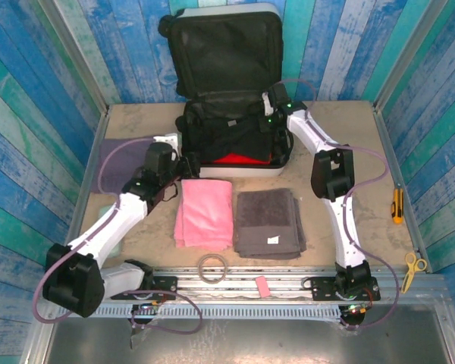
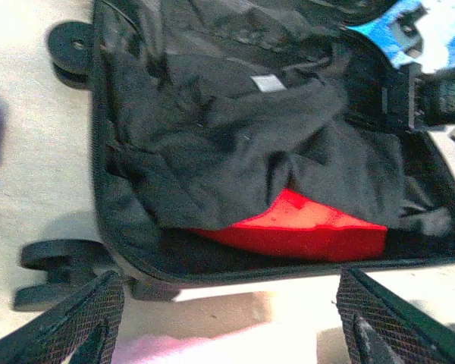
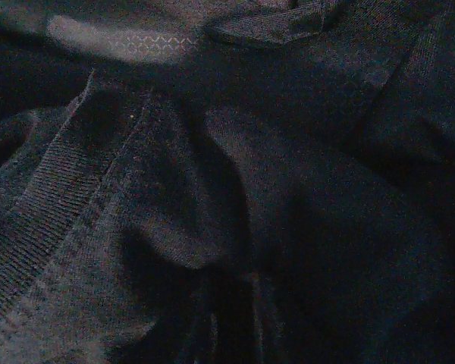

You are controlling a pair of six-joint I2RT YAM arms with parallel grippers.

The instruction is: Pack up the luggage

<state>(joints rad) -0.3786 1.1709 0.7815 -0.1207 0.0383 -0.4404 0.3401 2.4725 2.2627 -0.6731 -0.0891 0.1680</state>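
White hard plastic, black lining: the small white hard-shell suitcase (image 1: 246, 170) lies open at the middle of the worktop's (image 1: 341, 136) far edge, its lid propped upright against the blue plank wall. In its lower half a crumpled black garment (image 1: 227, 133) is heaped over a flat red folded item (image 1: 239, 158), whose near edge peeks out along the case's front wall.

The right gripper (image 1: 271, 115) is down inside the case at its right side, on or just above the black garment. Its wrist camera is pressed close to dark cloth, and I cannot tell whether the fingers are spread or pinching fabric. The left gripper (image 1: 183, 165) hovers just outside the case's near-left corner, fingers wide apart and holding nothing.

On the worktop just in front of the case lie a folded pink towel (image 1: 205, 212) and, beside it to the right, a folded grey towel (image 1: 269, 222). Neither is packed. A purple cloth (image 1: 117, 163) lies by the left edge.

To my eye, the step in hand is settling the black garment flat in the case. The next move probably calls for the free left gripper to drop onto the pink towel, the nearest piece, pinch its folded edge and lift it over the front wall without unfolding it.
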